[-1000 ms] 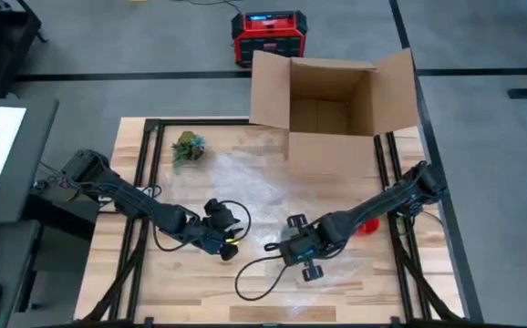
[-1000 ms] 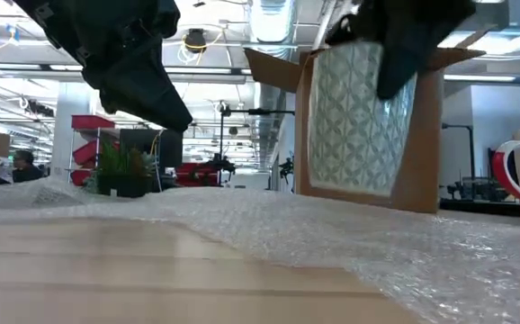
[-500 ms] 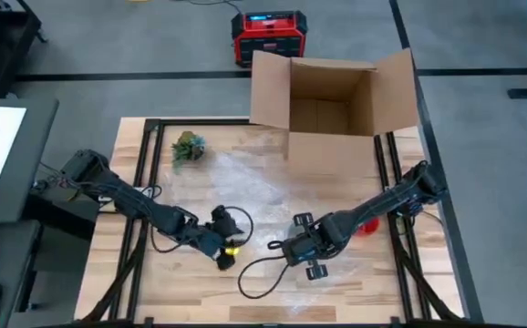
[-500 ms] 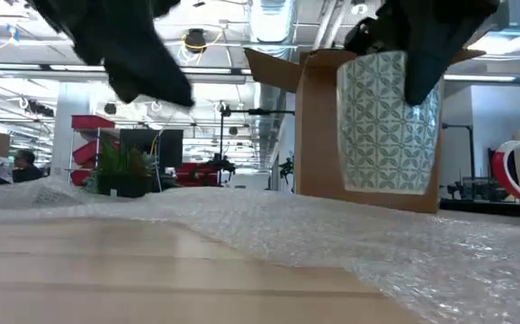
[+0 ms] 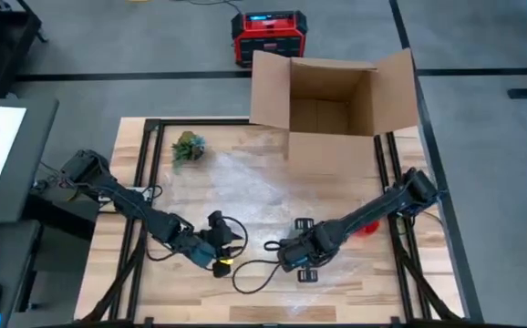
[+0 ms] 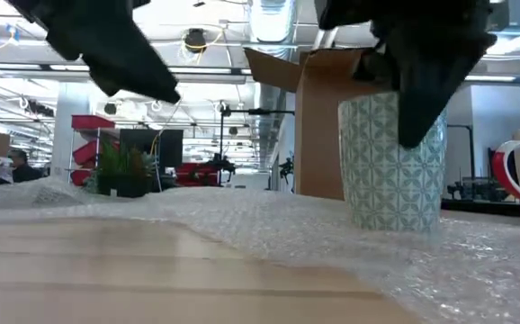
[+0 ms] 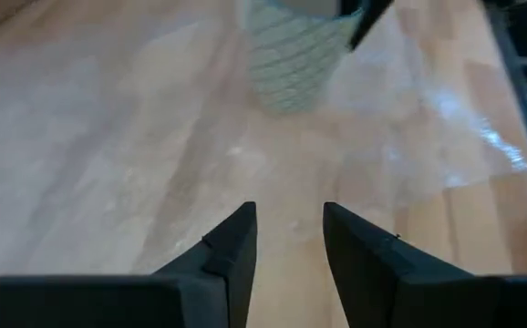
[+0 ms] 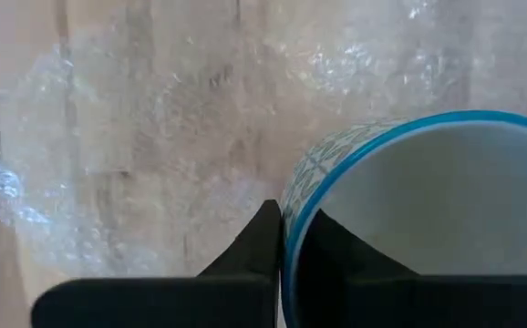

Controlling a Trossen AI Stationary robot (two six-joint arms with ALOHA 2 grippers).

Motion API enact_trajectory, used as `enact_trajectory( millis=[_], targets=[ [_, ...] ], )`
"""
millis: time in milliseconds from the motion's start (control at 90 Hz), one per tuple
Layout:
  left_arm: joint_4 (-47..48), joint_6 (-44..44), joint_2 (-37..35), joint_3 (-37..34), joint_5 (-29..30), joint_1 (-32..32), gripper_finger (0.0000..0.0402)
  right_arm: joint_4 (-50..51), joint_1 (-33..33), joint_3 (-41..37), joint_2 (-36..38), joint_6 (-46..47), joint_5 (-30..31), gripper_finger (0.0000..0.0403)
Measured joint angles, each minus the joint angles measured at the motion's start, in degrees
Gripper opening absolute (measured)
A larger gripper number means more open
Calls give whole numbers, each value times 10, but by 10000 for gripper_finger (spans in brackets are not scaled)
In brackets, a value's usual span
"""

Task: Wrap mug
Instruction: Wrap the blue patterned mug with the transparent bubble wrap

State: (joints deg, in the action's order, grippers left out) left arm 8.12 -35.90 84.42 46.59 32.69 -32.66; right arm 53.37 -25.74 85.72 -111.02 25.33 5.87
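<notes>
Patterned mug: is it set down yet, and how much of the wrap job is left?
Done: the teal-patterned ceramic mug stands upright on the clear bubble wrap sheet. In hand: the right pincer is clamped on its rim; the left pincer hovers open nearby. Left: letting go, then folding the sheet around the mug; none covers it yet.

Two dark jointed arms, black looping cables, flat tapered black fingers (image 7: pixel 236 246), yellow spot at left wrist.
</notes>
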Motion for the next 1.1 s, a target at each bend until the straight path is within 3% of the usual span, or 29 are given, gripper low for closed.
enact_trajectory(
  millis=[167,322,422,533,767,1100],
  targets=[
    [50,-41,1,0,30,0,109,-26,-1,0,-4,17,-20,10],
    [64,-53,1,0,40,0,109,-39,2,24,-5,126,-33,10],
    [64,-54,1,0,40,0,109,-27,3,52,-7,125,-30,10],
    [67,-55,1,0,40,0,109,-4,3,79,-5,119,21,10],
    [68,-55,1,0,40,0,109,0,33,70,-19,102,61,10],
    [70,-56,1,0,42,0,109,-7,36,70,-46,91,44,12]
  ],
)
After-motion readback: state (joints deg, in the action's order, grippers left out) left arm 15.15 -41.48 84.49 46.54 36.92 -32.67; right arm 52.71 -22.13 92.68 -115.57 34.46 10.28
